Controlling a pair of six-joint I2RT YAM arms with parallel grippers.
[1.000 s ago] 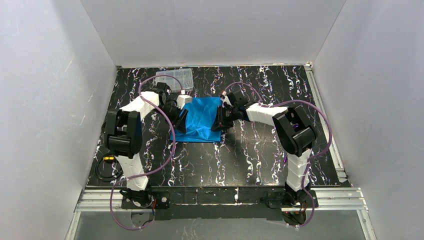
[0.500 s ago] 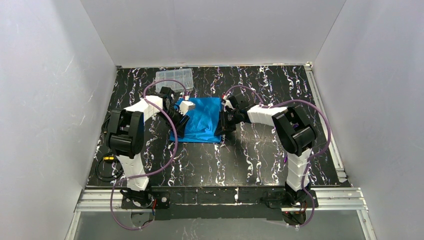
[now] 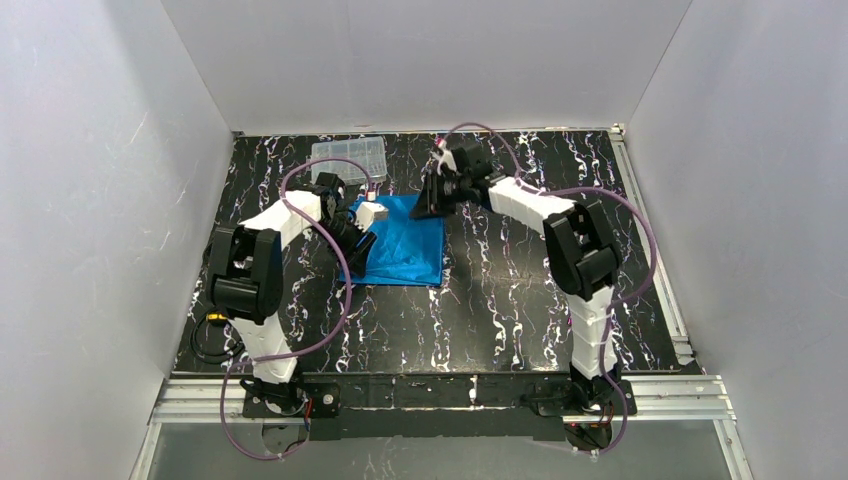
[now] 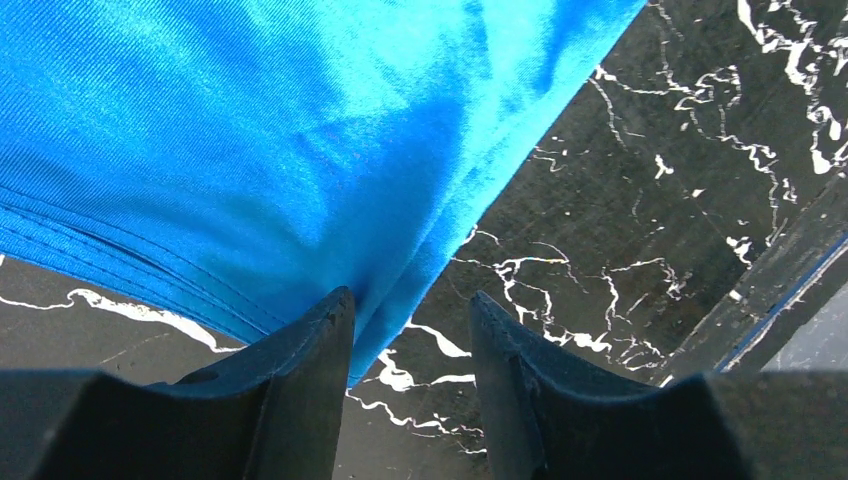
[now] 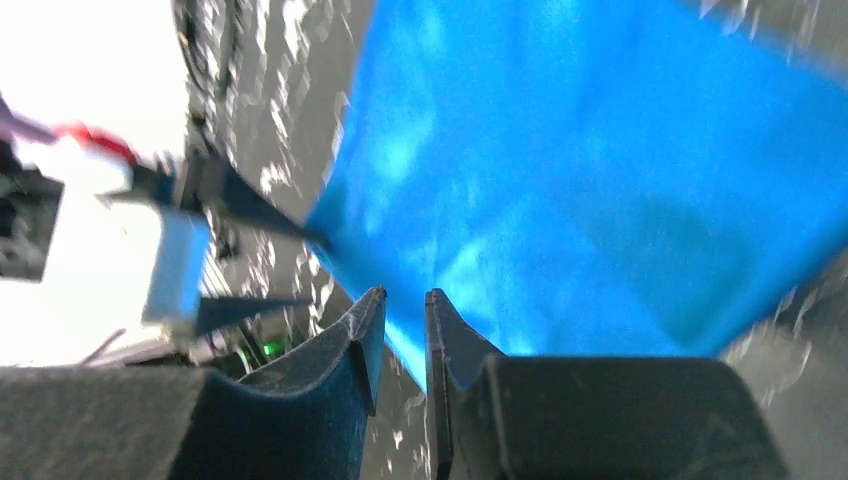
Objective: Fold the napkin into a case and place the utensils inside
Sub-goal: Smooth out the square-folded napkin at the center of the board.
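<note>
Nearest you, your left gripper (image 4: 410, 300) is sitting at the left edge of the napkin (image 3: 405, 240) with its jaws partly apart and gripping nothing. Bare table (image 4: 620, 200) is showing between them, and the cloth's corner is lying right against the inner face of one finger. If you are closing from here, you are risking a pinch on only the top layer, or on none, because the stacked hems are looking thin and slippery. Farther off, your right gripper (image 5: 400, 295) is hanging at the napkin's far right corner with its jaws almost together. That view is blurring, so you cannot tell whether cloth is caught in the slit, and pulling now could be dragging the whole fold askew. The napkin itself is lying mid-table between both arms, bright blue and glossy, folded into a broad rectangle with soft creases, and by my judgement it is not yet forming a narrow case. Beyond it the clear box (image 3: 350, 157) is standing, and the utensils are not showing clearly.
</note>
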